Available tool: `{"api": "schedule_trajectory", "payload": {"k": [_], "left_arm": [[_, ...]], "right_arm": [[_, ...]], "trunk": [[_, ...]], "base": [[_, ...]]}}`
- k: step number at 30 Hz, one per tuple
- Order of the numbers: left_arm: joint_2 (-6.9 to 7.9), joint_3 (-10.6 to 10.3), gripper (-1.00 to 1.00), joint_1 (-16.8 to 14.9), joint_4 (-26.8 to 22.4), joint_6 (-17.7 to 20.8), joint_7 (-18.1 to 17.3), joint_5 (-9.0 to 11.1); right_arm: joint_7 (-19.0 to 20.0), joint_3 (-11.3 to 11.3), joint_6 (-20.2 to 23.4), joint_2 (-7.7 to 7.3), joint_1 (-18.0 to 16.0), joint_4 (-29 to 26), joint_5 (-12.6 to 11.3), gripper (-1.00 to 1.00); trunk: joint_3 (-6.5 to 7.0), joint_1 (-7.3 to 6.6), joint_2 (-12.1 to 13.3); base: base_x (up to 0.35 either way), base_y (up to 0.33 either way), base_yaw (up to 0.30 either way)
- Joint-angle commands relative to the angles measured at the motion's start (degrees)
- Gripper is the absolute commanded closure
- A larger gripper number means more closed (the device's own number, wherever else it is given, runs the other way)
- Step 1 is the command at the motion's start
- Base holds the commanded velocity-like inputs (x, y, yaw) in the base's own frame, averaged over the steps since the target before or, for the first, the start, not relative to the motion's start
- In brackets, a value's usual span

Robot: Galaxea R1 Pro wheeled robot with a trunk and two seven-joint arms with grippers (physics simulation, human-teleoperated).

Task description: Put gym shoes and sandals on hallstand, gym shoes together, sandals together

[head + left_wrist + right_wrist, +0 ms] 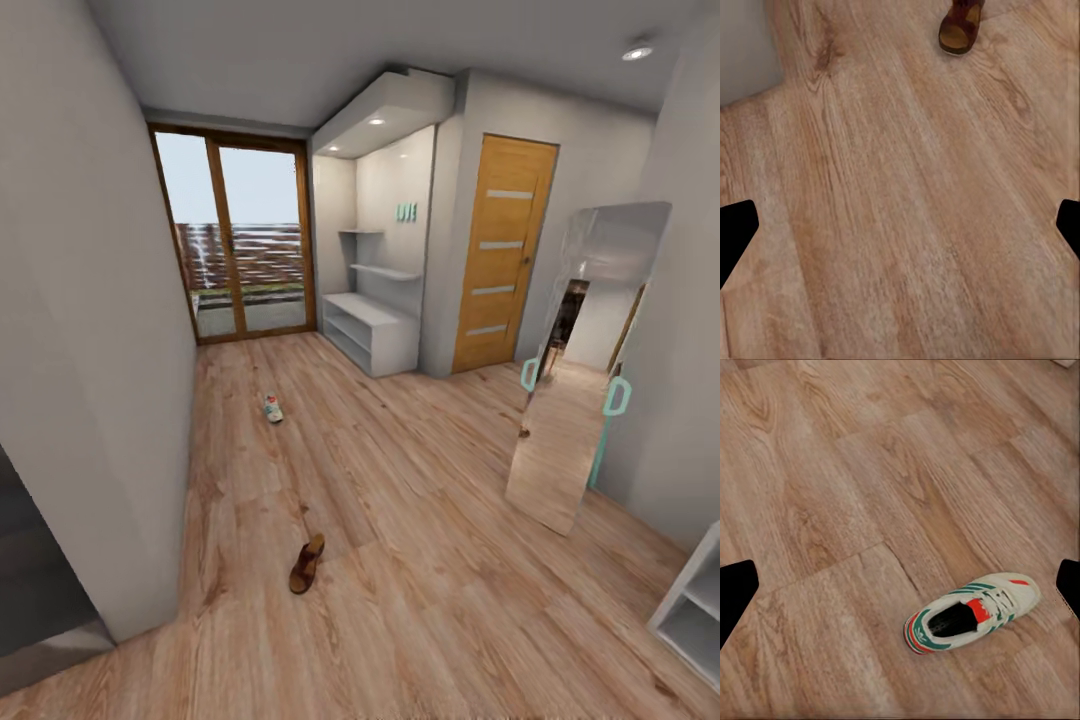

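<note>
One gym shoe (273,408) lies on the corridor floor (400,500), midway toward the light-grey hallstand (372,332) at the far right of the corridor. A brown sandal (307,563) lies closer to me on the planks. In the left wrist view a sandal (961,28) sits ahead of my left gripper (900,232), which is open and empty above bare floor. In the right wrist view a cream gym shoe (971,611) with green stripes and red patches rests on the planks just ahead of my open, empty right gripper (900,592).
A glass patio door (240,240) closes the far end and an orange wooden door (502,250) stands right of the hallstand. A tall mirror (580,380) leans on the right wall. A white shelf unit (695,600) juts in at the near right, a grey wall (90,380) at left.
</note>
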Motion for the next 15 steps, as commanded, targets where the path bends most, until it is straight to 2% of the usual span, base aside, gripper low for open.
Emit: {"api": "schedule_trajectory", "payload": {"k": [1, 9, 15], "left_arm": [[0.00, 0.0, -1.00, 0.0, 0.0, -0.2, 0.2, 0.0], [-0.01, 0.0, -1.00, 0.0, 0.0, -0.2, 0.2, 0.0], [-0.02, -0.1, -1.00, 0.0, 0.0, -0.1, 0.2, 0.1]], "right_arm": [[0.0, 0.0, -0.2, 0.01, -0.1, 0.1, 0.0, -1.00], [0.0, 0.0, -0.2, 0.02, -0.1, 0.0, 0.0, -1.00], [0.0, 0.0, -0.2, 0.02, -0.1, 0.0, 0.0, -1.00]], "trunk": [[-0.09, -0.01, 0.0], [-0.40, -0.01, 0.0], [-0.66, -0.01, 0.0]], "base": [[-0.093, -0.243, -0.288], [-0.158, -0.214, -0.284], [-0.064, -0.038, -0.280]]}}
